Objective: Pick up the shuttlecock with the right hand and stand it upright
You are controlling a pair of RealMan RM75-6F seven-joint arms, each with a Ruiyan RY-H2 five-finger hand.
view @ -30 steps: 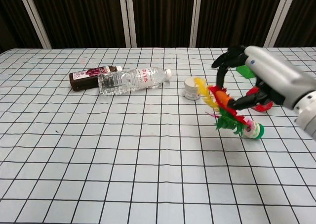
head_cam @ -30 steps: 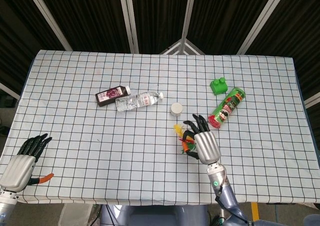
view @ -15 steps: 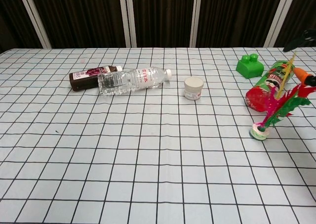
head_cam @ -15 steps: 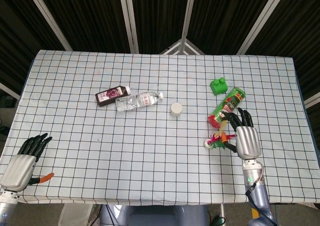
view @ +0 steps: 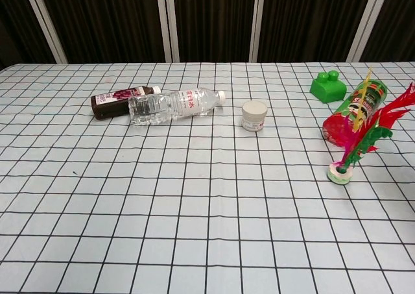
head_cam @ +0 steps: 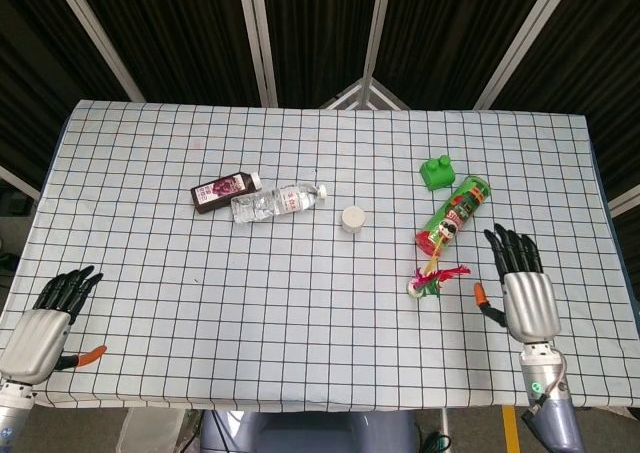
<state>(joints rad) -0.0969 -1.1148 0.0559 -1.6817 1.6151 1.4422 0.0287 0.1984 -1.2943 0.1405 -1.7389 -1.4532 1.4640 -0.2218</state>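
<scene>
The shuttlecock (view: pixel 353 145) is stood on its base on the checked table (head_cam: pixel 200 273), feathers leaning right, just in front of the chips can (head_cam: pixel 454 216). The right hand (head_cam: pixel 524 293) is kept apart from it, fingers spread, nothing held. The left hand (head_cam: pixel 45 318) is rested near the table edge, fingers loosely extended.

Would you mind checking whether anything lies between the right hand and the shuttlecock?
Nothing visible does. The right hand is open, to the right of the shuttlecock, which stands on its base; only bare tablecloth lies between them.
</scene>
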